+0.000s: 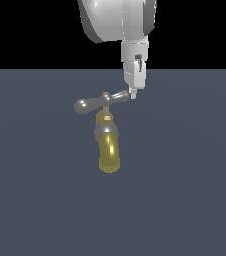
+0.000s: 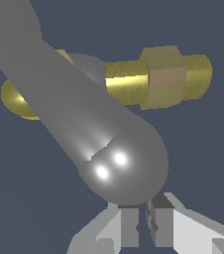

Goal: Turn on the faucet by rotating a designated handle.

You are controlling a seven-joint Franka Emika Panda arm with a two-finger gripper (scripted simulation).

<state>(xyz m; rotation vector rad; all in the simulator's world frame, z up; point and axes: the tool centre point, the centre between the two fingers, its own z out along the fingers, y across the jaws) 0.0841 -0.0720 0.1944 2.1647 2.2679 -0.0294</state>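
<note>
The faucet [image 1: 108, 146] stands mid-scene in the exterior view, its gold spout curving toward the camera. The handle [image 1: 92, 103] is a silver crossbar across its top, tilted so that its end on the exterior view's right sits higher. My gripper [image 1: 133, 93] hangs down from above with its tip against that raised end. In the wrist view the handle [image 2: 84, 119] fills the frame, and its rounded end sits just beyond my gripper [image 2: 142, 222]. The fingers [image 2: 128, 227] are nearly together, shut with nothing between them. The brass stem [image 2: 158, 77] shows behind the bar.
The faucet sits on a flat dark grey-blue floor [image 1: 185, 200]. Above the gripper, the arm's white wrist housing [image 1: 117, 20] comes in from the top of the exterior view. A black background lies beyond the floor's far edge.
</note>
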